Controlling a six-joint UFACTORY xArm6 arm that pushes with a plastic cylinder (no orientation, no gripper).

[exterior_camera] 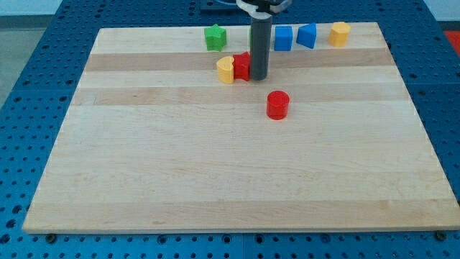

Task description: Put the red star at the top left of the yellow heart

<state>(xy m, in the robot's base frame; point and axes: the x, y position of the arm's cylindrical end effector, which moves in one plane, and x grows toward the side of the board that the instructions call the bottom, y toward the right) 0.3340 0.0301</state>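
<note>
The red star (242, 65) lies near the view's top centre of the wooden board (237, 165), partly hidden behind my rod. It touches the right side of the yellow heart (226, 70). My tip (259, 77) rests on the board right against the red star's right side. The rod rises straight up from there to the view's top edge.
A green star (215, 37) lies above and left of the heart. A blue cube (283, 38), a second blue block (307, 35) and a yellow block (340, 33) line the top edge. A red cylinder (277, 104) lies below right of my tip.
</note>
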